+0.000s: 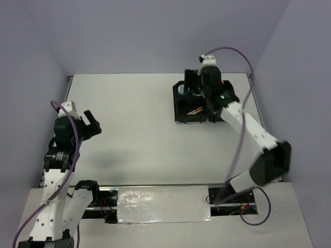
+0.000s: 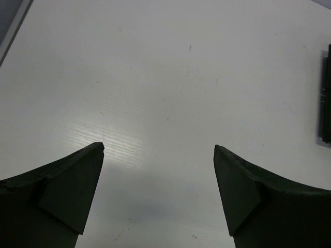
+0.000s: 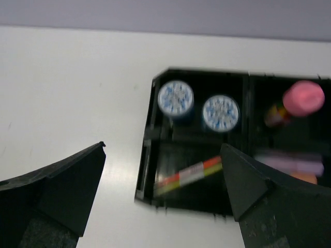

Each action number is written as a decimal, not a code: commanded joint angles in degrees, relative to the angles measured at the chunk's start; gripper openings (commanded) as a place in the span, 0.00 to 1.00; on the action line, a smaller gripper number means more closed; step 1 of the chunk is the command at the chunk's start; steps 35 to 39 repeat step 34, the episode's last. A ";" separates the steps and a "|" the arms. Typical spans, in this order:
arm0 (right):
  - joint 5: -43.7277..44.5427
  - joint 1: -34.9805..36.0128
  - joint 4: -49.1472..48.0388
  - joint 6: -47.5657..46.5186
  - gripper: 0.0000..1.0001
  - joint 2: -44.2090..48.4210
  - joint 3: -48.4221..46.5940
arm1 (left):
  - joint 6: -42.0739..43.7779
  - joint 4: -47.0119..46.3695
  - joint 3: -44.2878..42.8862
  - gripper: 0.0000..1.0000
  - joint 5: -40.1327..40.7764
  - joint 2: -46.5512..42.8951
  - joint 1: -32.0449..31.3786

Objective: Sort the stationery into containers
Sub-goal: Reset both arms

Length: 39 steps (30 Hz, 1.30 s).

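Your rig, 2 arms, itemised:
1. Left arm (image 1: 51, 175): white link shells, black joint housings. Left cable (image 1: 77, 147), purple, runs alongside.
2. Right arm (image 1: 248, 126): same white/black build w/ a big black elbow block (image 1: 270, 163). Right cable (image 1: 232, 49), purple. Small green LED (image 1: 223, 96) lit nr the wrist.
3. Jaws, both arms: matte dark, wedge-shaped, tapering to pointed tips, inner faces flat.
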State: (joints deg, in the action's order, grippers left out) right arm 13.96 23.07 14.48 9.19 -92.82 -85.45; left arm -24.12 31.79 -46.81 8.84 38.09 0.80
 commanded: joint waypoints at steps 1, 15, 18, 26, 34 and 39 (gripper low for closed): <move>1.07 2.41 3.44 1.44 1.00 21.75 13.08 | -0.05 -0.33 -1.45 0.99 4.51 0.24 1.66; 3.37 3.91 31.48 6.28 1.00 72.50 28.67 | 0.39 3.71 -3.38 0.99 6.37 -8.72 2.54; 6.16 4.09 34.03 7.59 1.00 77.86 28.41 | 0.04 7.57 -5.92 0.99 6.01 -12.24 2.19; 12.24 4.09 36.58 2.59 1.00 82.97 26.74 | 1.79 12.68 -10.06 0.99 6.81 -17.17 1.22; 12.41 4.09 37.02 2.94 1.00 82.54 27.97 | 1.88 13.56 -10.50 0.99 6.36 -17.52 1.22; 12.41 4.09 37.02 2.94 1.00 82.54 27.97 | 1.88 13.56 -10.50 0.99 6.36 -17.52 1.22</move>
